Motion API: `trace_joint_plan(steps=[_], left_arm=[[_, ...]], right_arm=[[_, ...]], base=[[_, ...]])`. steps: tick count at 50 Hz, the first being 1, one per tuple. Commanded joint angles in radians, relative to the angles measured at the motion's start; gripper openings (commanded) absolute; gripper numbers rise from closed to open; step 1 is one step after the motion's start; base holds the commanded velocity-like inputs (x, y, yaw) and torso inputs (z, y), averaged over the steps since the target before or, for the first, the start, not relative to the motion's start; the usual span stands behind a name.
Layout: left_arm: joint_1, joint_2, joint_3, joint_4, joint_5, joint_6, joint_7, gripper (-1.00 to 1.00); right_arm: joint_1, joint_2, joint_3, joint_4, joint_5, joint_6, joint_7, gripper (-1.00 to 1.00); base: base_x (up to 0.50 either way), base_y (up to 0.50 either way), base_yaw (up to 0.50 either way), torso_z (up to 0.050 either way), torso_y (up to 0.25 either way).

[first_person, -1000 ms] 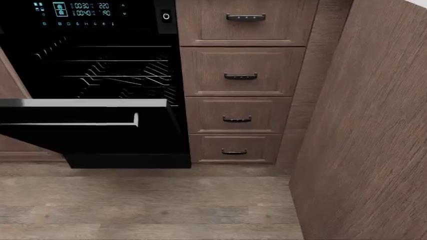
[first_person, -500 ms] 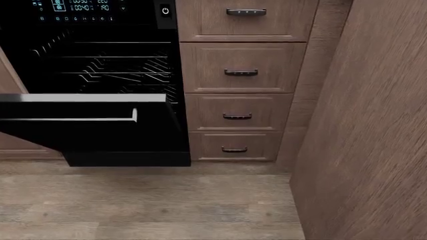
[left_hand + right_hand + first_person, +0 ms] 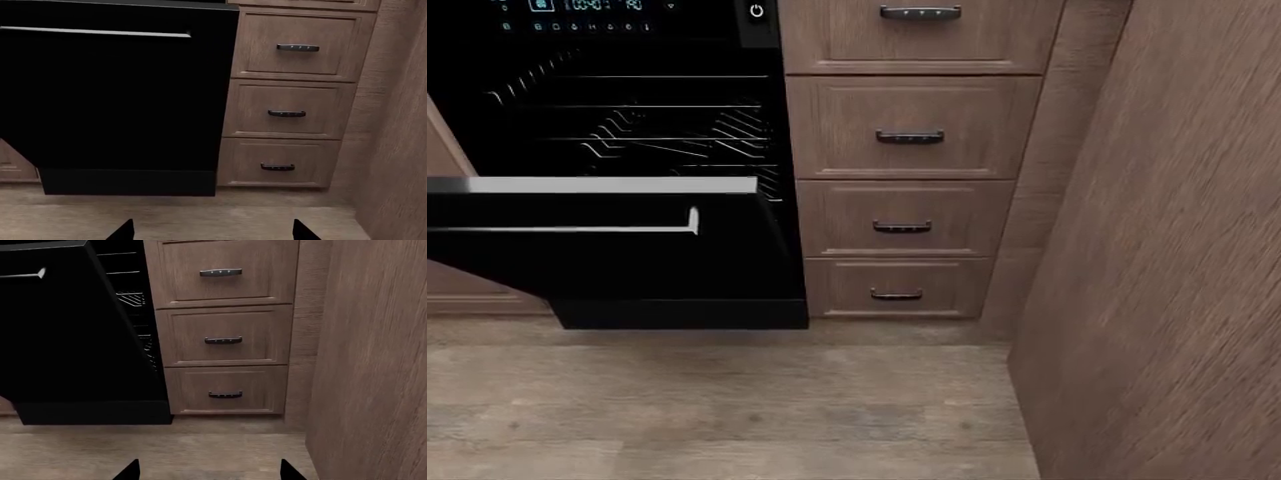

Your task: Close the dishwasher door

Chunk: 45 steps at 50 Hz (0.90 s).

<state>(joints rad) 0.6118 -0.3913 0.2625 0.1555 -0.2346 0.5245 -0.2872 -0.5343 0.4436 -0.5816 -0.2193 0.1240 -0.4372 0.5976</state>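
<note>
The dishwasher door [image 3: 601, 260] is a wide glossy black panel with a thin silver bar handle [image 3: 574, 229] and a silver-grey top edge. It hangs partly open, tilted out from the dark cavity with wire racks [image 3: 654, 130]. It also shows in the left wrist view [image 3: 113, 100] and in the right wrist view [image 3: 67, 335]. My left gripper [image 3: 208, 235] is open, low over the floor, well short of the door. My right gripper [image 3: 205, 474] is open, facing the drawers beside the door. Neither gripper shows in the head view.
A column of brown wooden drawers [image 3: 908, 150] with small dark handles stands right of the dishwasher. A tall wooden panel [image 3: 1174, 260] closes in the right side. A black strip with cyan digits [image 3: 574, 10] sits above the cavity. Wood-look floor [image 3: 721, 410] lies in front.
The head view has shifted: the dishwasher, control strip and drawers sit slightly higher in frame than before. The door's tilt looks unchanged.
</note>
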Motion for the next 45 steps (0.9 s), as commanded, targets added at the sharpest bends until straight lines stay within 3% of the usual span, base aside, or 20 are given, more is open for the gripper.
trace_joint_plan(steps=[1,45], left_arm=[[-0.004,-0.002,0.004,0.001,0.0,-0.004,-0.005,1.0],[-0.002,-0.014,0.014,-0.002,-0.006,0.009,-0.018,1.0]], right_arm=[[0.007,0.003,-0.003,0.0,0.005,0.004,0.002,1.0],[0.004,0.01,-0.018,0.004,-0.001,-0.007,0.021,1.0]], base=[[0.0,0.0,0.0,-0.02,0.0],[0.0,0.0,0.0,-0.018,0.0]])
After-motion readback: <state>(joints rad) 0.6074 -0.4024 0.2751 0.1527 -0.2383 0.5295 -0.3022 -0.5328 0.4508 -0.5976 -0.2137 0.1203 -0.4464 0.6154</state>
